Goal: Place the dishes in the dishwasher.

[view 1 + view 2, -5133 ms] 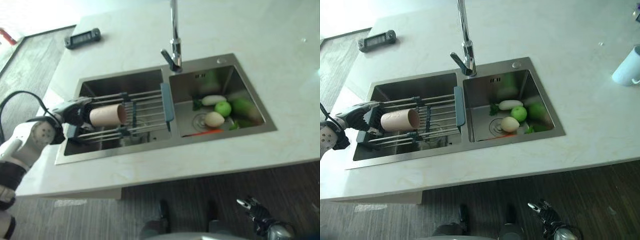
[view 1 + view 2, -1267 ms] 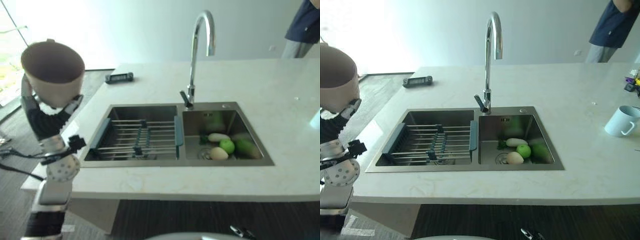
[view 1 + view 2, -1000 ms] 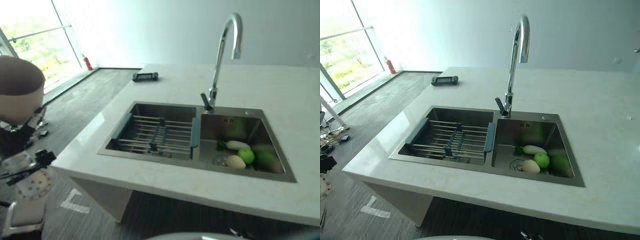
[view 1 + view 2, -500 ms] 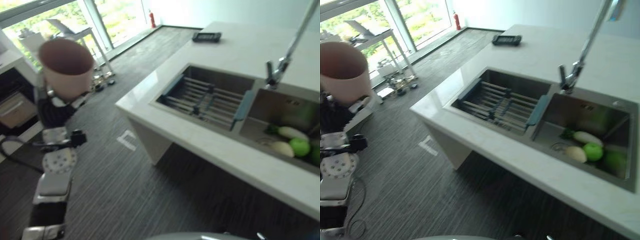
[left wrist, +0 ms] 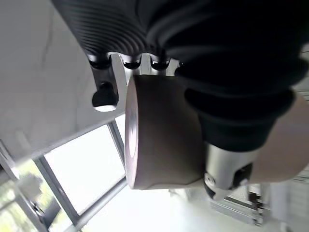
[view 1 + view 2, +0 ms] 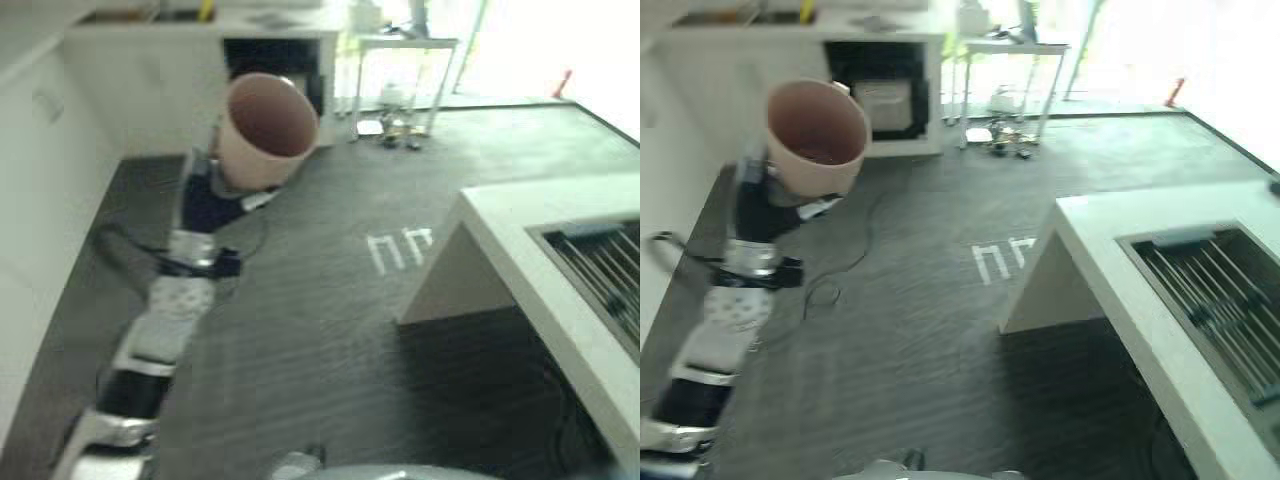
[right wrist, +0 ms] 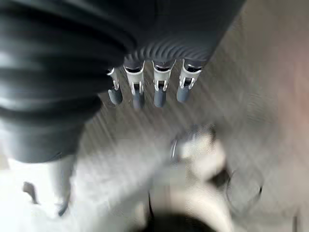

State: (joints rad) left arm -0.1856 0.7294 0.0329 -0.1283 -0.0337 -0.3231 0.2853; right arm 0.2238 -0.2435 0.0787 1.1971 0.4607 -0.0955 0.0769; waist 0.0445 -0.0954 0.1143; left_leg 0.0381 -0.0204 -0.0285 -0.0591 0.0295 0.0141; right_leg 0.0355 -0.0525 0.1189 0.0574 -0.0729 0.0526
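Pink cup (image 6: 262, 130), likely light but breakable, sat clamped in the left hand (image 6: 205, 195), well left of the counter (image 6: 1140, 290); right hand (image 7: 149, 89) hung relaxed.

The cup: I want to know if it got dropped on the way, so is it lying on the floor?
No, the left hand holds the cup up in the air, its mouth open toward the camera.

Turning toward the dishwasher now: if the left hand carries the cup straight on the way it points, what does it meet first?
Probably the dark open appliance bay under the far counter. The left hand, shut on the cup, points toward it over bare floor; depth is uncertain.
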